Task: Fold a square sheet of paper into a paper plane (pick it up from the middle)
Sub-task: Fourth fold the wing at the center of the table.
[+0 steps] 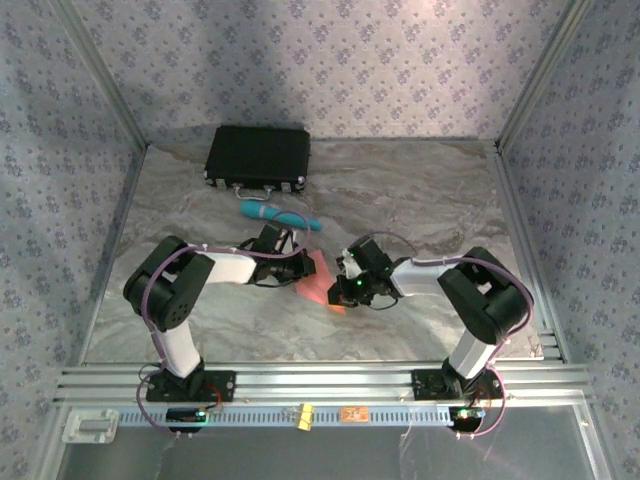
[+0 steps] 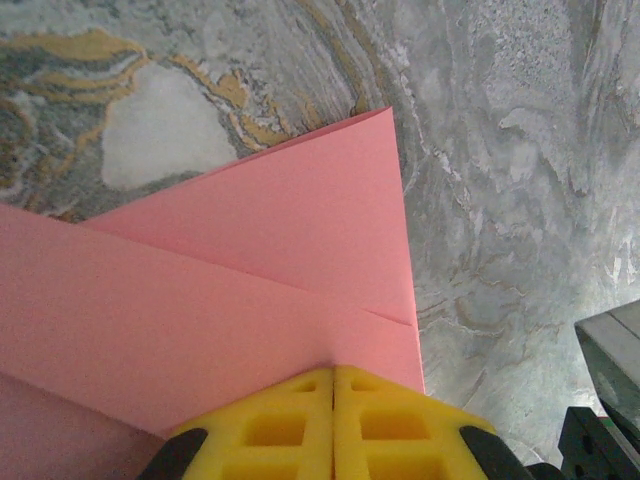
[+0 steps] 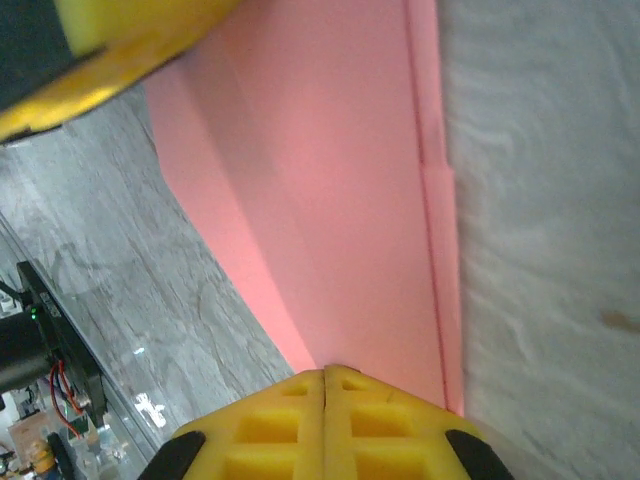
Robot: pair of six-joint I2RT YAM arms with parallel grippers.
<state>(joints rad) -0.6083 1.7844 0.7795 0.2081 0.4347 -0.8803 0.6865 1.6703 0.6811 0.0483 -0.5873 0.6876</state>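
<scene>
Pale wallpaper with small purplish sprigs covers the walls (image 1: 350, 60) around a grey marbled worktop (image 1: 430, 200), edged by aluminium rails (image 1: 320, 378).

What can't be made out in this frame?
Left wrist view: folded salmon-pink paper, near edge hidden under shut left gripper; pinched or pressed, unclear.
Right wrist view: paper blurred, cut off at top; right gripper covers its near tip.
Top view: paper's outline mostly covered by both grippers.

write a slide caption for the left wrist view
Left gripper, shut, tips against the folded pink paper on the marbled table.
</scene>
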